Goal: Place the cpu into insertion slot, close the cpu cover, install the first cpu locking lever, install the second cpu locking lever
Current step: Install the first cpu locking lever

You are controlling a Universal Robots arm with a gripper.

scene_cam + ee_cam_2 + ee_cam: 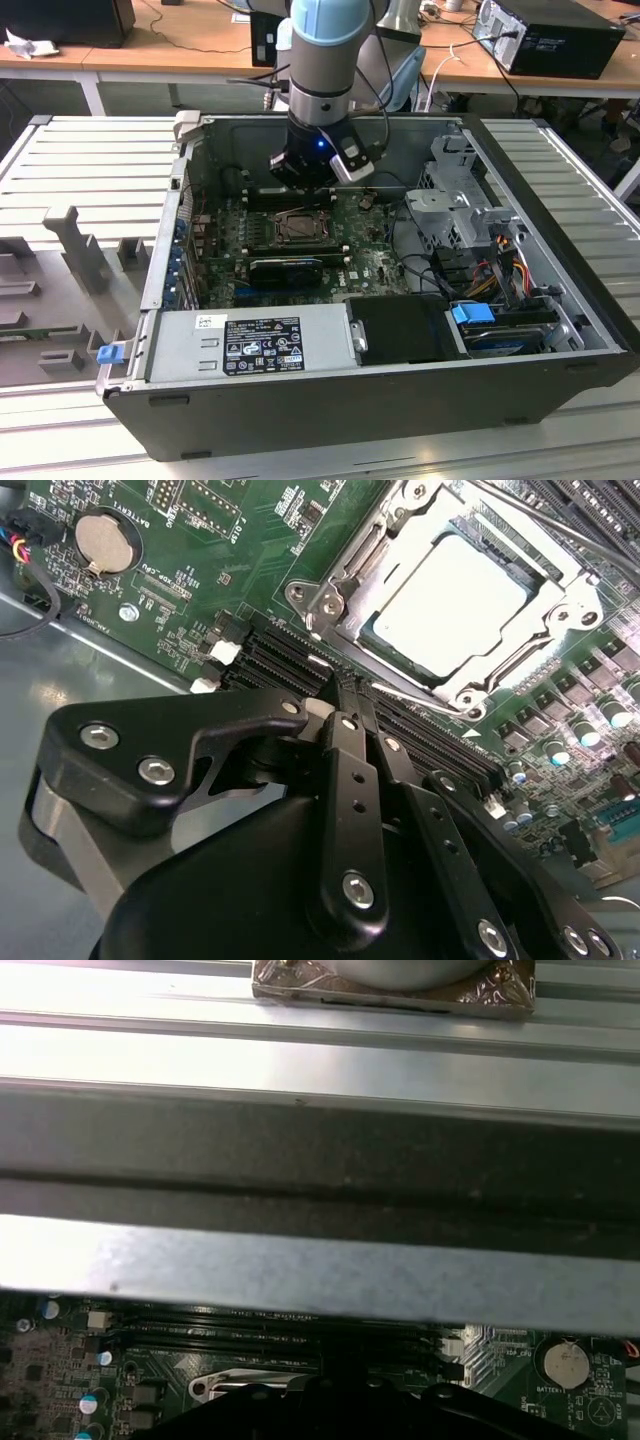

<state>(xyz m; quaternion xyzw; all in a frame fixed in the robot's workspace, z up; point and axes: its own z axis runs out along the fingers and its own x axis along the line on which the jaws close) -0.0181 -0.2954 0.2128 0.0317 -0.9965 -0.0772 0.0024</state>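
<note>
In the second wrist view the gripper (345,695) hangs with fingers pressed together, empty, above the memory slots (290,660). At its two o'clock, the cpu (450,600) sits in the insertion slot (545,575), cpu cover (345,590) closed around it.

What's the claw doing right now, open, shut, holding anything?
Claw: shut, fingers pressed together and holding nothing, poised over the memory slots beside the cpu, which sits in the insertion slot under the cpu cover.

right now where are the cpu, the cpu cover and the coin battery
cpu (450,592), second wrist view, middle of its pale metal top
cpu cover (345,605), second wrist view, its silvery frame edge
coin battery (104,542), second wrist view, its round face
</note>
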